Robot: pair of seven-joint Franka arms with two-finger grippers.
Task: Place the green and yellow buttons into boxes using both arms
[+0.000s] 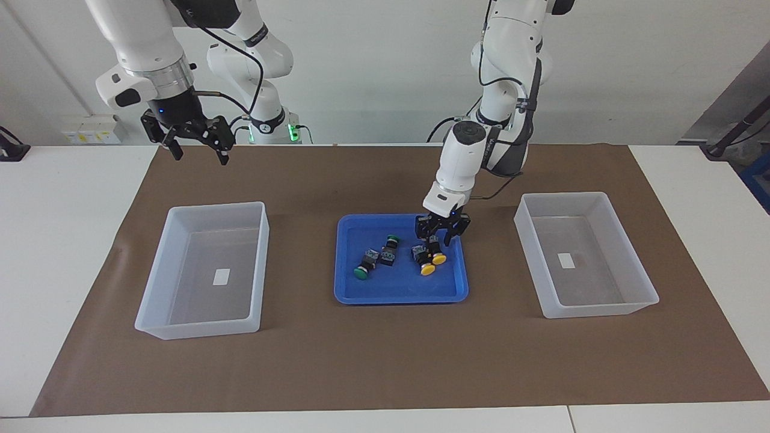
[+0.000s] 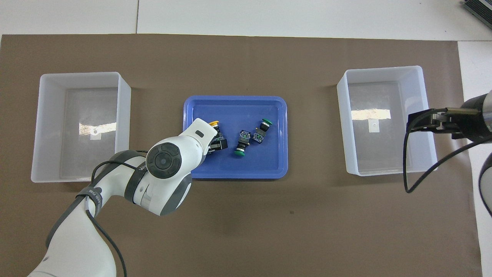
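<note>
**Working the yellow pair in the blue tray**

Watching my left gripper (image 1: 438,239) down inside the blue tray (image 1: 401,294), at the corner nearest the robots and toward the left arm's end. Its fingers straddle the black body of one yellow button (image 1: 438,257), which lies on its side with the cap pointing away from the robots. From the facing view I cannot tell whether the fingers have actually clamped on that body or only bracket it; in the overhead view the wrist covers most of the pair. The second yellow button (image 1: 425,265) lies touching the first, also on its side.

Two green buttons in the same tray, toward the right arm's end: one green button (image 1: 391,240) nearer the robots, the other green button (image 1: 363,268) farther, both tipped over, their bodies close together.

My right gripper (image 1: 194,143) waits raised, fingers spread apart and holding nothing, over its box (image 1: 201,328).

Both boxes hold only a white label; the left-arm box (image 1: 601,310) sits beside the tray, apart from it.
</note>
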